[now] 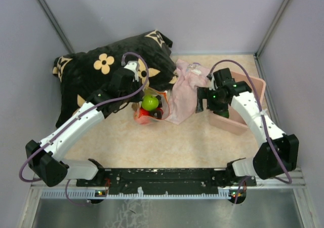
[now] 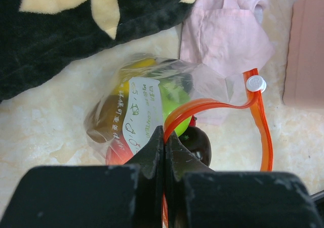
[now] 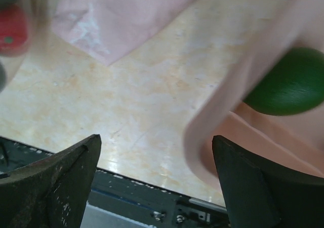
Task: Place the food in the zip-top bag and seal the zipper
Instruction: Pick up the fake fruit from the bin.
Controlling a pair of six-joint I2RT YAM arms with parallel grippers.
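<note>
Bag (image 1: 148,109): on the table between pillow (image 1: 96,71) and pink cloth (image 1: 185,93), fruit inside, mouth open. Left gripper (image 2: 164,147): clamped on the orange zipper (image 2: 202,106); hold that edge lifted. Right gripper (image 3: 156,139): jaws wide apart at the bin (image 1: 234,124) wall; centre them over the green fruit (image 3: 288,83) before you close.

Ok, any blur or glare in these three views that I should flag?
Right wrist: the pink bin rim is smeared close to the lens, the dark green object behind it soft. Left wrist: sharp, with mild sheen on the zip-top bag, its label print crisp. Top: even light, soft shadows, a small highlight on the lime fruit.
</note>
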